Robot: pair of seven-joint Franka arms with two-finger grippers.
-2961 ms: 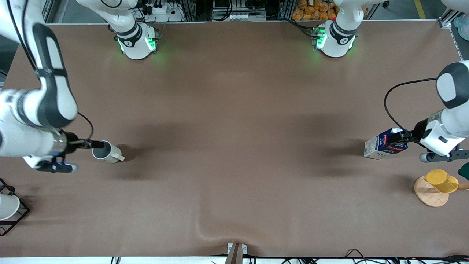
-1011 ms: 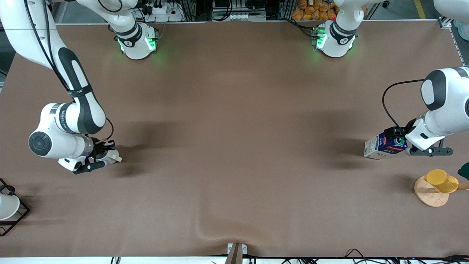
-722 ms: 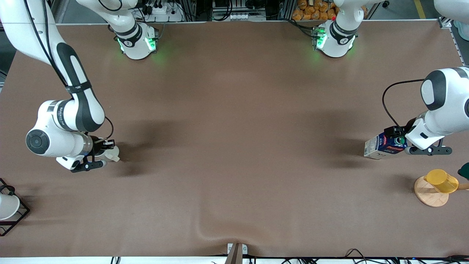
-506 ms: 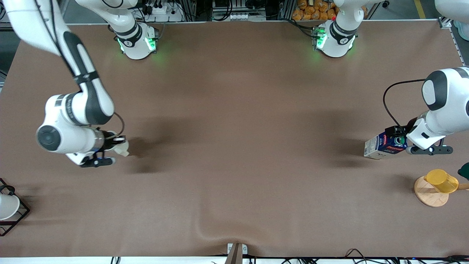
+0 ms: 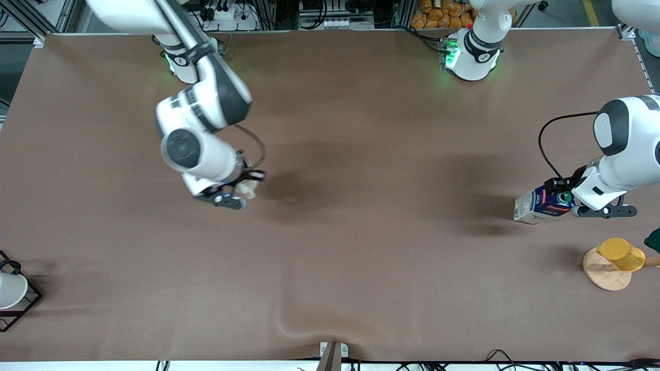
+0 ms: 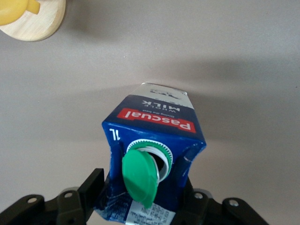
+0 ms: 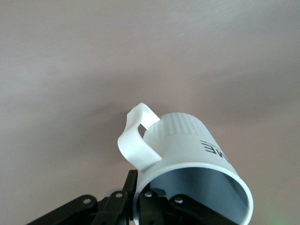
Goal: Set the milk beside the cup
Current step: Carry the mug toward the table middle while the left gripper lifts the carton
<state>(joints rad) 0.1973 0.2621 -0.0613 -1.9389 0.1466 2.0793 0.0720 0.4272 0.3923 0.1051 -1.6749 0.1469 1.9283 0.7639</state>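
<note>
My right gripper is shut on the rim of the white mug, one finger inside and one outside, and carries it in the air away from the right arm's end toward the table's middle. In the right wrist view the mug shows its handle and grey inside. My left gripper is closing on the top of the dark-blue and white milk carton at the left arm's end of the table. In the left wrist view the carton shows its green cap open and a red label band.
A yellow cup sits on a wooden disc nearer the front camera than the milk. A white cup sits in a black wire rack at the right arm's end. The brown table cover has a wrinkle near its front edge.
My right arm has lifted the mug and carried it from the right arm's end toward the table's middle. The left gripper has come down to the milk, which has barely moved.
</note>
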